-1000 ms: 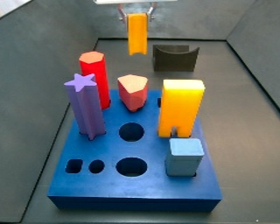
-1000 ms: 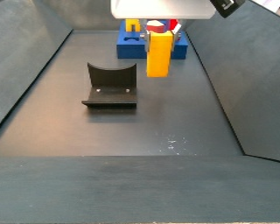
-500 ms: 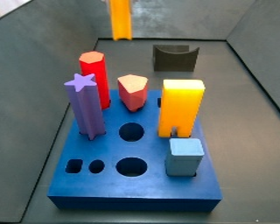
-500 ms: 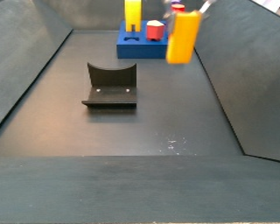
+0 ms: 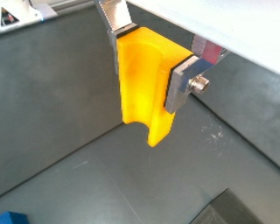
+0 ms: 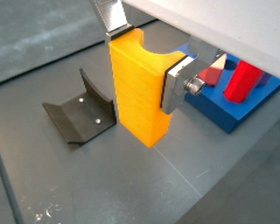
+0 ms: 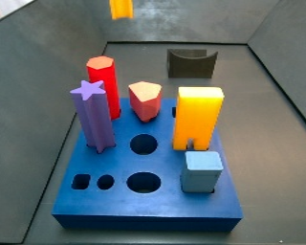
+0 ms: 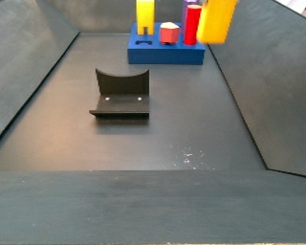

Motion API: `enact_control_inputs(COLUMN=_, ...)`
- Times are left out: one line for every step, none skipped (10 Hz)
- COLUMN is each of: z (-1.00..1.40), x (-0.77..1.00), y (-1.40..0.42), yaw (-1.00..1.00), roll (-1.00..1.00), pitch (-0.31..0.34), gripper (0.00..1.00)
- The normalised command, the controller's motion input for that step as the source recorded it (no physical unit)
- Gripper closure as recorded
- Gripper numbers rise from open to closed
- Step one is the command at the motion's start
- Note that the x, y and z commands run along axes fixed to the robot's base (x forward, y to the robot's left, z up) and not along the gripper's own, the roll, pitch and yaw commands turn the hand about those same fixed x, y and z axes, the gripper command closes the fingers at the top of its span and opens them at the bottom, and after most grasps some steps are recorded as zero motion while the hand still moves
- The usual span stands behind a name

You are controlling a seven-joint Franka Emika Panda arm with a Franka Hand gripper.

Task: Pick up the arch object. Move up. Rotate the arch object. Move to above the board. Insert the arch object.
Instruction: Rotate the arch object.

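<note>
Risk, slip: the arch object (image 5: 146, 86) is being held only along its upper part, so a turn made while it hangs free may be shifting it between the fingers (image 5: 184, 80)
Risk, collision: the board (image 6: 238, 103) is crowded with a red block (image 7: 100, 84), a purple star post (image 7: 91, 115), a pink block (image 7: 144, 100), the big yellow-orange block (image 7: 198, 118) and a grey cube (image 7: 202, 171); a low approach is judged likely to knock one of them
Risk, misfit: which hole suits the arch object cannot be told; a poor rotation is judged likely to jam it on the rim
Gripper state: the gripper (image 6: 140, 51) is being kept clamped on the arch object, a silver plate pressing each side in both wrist views
Arm pose: the gripper is being held high above the floor, the piece hanging downward from it; in both side views only the piece's lower part is showing at the upper edge
Arch object location: in the air, clear of the floor, not yet over the board; the fixture (image 6: 78, 115) is lying below and to one side
Task stage: judged as lifted, with rotation, transfer and insertion not yet done
</note>
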Motion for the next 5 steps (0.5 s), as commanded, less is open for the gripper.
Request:
enact_control_inputs(z=0.00, x=0.00, y=0.00, yaw=-1.00, roll=0.00, pitch=0.024, gripper=1.00)
enact_control_inputs(z=-0.07, x=0.02, y=-0.01, yaw=-1.00, roll=-0.01, pitch=0.024, gripper=1.00)
enact_control_inputs(z=-0.04, x=0.03, y=0.00, yaw=-1.00, roll=-0.01, pitch=0.023, gripper=1.00)
enact_control_inputs(z=-0.03, x=0.03, y=0.00, yaw=-1.00, roll=-0.01, pitch=0.023, gripper=1.00)
enact_control_inputs(z=-0.02, x=0.03, y=0.01, yaw=-1.00, roll=-0.01, pitch=0.024, gripper=1.00)
